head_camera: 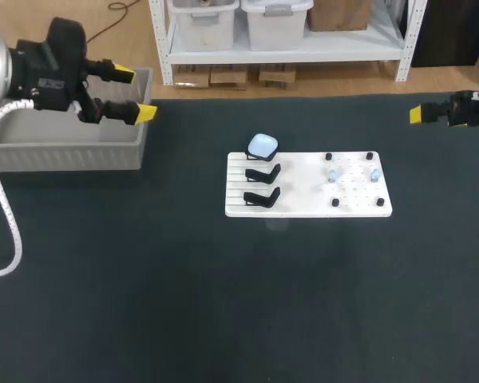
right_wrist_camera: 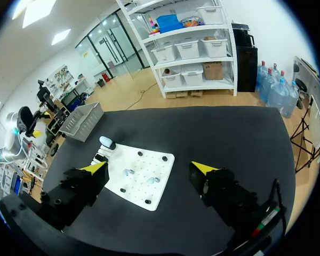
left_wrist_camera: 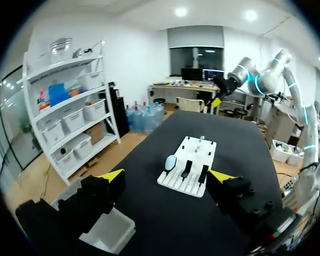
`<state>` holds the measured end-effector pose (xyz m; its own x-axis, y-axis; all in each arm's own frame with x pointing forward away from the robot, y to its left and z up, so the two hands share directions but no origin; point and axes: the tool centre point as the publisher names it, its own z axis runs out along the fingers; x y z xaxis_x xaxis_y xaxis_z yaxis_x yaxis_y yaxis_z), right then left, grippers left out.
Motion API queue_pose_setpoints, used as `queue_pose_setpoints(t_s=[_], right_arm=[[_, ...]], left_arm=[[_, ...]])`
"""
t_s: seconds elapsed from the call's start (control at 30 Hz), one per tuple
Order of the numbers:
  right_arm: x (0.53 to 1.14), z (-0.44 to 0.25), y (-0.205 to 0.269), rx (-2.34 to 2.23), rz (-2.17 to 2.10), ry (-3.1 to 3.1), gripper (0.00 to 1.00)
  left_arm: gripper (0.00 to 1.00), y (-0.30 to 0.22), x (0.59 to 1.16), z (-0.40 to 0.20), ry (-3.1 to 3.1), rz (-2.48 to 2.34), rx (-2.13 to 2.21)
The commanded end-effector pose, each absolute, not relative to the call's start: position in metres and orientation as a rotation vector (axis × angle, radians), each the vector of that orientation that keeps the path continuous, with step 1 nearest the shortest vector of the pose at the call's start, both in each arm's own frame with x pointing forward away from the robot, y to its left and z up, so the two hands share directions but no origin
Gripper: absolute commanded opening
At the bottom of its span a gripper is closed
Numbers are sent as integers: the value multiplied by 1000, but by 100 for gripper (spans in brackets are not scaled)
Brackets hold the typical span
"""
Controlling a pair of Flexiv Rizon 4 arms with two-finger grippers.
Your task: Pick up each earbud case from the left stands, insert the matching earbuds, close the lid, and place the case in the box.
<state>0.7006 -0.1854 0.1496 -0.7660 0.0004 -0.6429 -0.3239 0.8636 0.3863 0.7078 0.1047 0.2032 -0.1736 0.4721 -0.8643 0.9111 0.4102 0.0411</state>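
Hidden, box: You see the grey box (head_camera: 72, 148) well to the left of the white board (head_camera: 303, 209). My left arm covers part of its inside, so its contents cannot be told.
Hidden, right arm: In the head view it is cut off at the edge, far right of the board, with one yellow tip and a sliver of the other showing.
Hard to make out: The two earbuds (head_camera: 333, 175) are pale blue specks on the board's right half, too small to give their shape. You cannot tell whether the earbud case's lid is fully seated.
Earbud case (head_camera: 262, 145): A rounded, glossy, pale blue pebble on the farthest stand at the board's left end.
Other stands (head_camera: 262, 171): Two black, hooked brackets on the board's ribbed left part, nearer than the case and bare.
Board: Flat, white and rectangular, dotted with small holes on the right half and with black pegs (head_camera: 329, 157) near its corners.
Table (head_camera: 223, 303): Dark matte cloth under the board.
Left gripper (head_camera: 135, 93): Well left of the board over the box's right end, fingers spread wide and gripping nothing.
Right gripper (right_wrist_camera: 149, 167): Well off the board's right end, fingers spread wide and gripping nothing.
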Motion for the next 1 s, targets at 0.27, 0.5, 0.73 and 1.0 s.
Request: queue_pose_setpoints(t_s=[0.27, 0.5, 0.73, 1.0], right_arm=[[700, 150, -186, -234, 642, 2372, 100], [700, 150, -186, -234, 642, 2372, 100], [700, 150, -186, -234, 642, 2372, 100], [700, 150, -186, -234, 642, 2372, 100]], left_arm=[[100, 81, 724, 178, 1557, -1021, 1447], [100, 58, 727, 162, 1517, -1047, 1533], [100, 39, 733, 141, 1507, -1035, 1595], [100, 28, 749, 114, 1563, -986, 1626]])
